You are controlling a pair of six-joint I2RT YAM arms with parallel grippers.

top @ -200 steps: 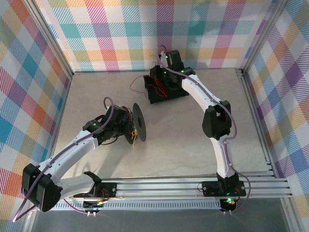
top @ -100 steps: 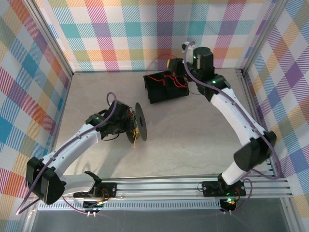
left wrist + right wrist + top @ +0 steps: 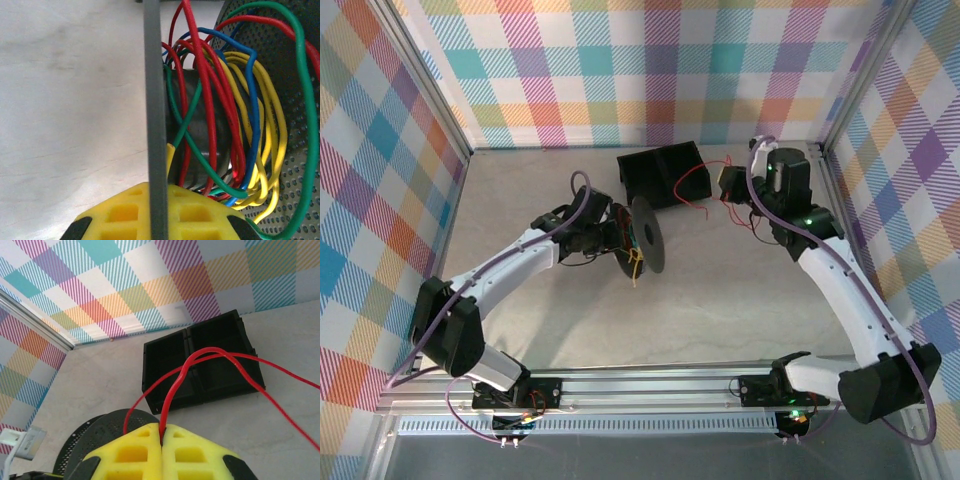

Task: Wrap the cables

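While the right hand (image 3: 162, 432) pinches 1 red cable (image 3: 207, 353) and the left hand (image 3: 157, 200) clamps the spool (image 3: 646, 236) flange, slack may snag the bin (image 3: 660, 175); loose turns (image 3: 235, 125) could slip off.

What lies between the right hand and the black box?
A red cable, pinched in the shut right hand, loops across that gap toward the box, above bare table. The right wrist view shows it, the top view too.
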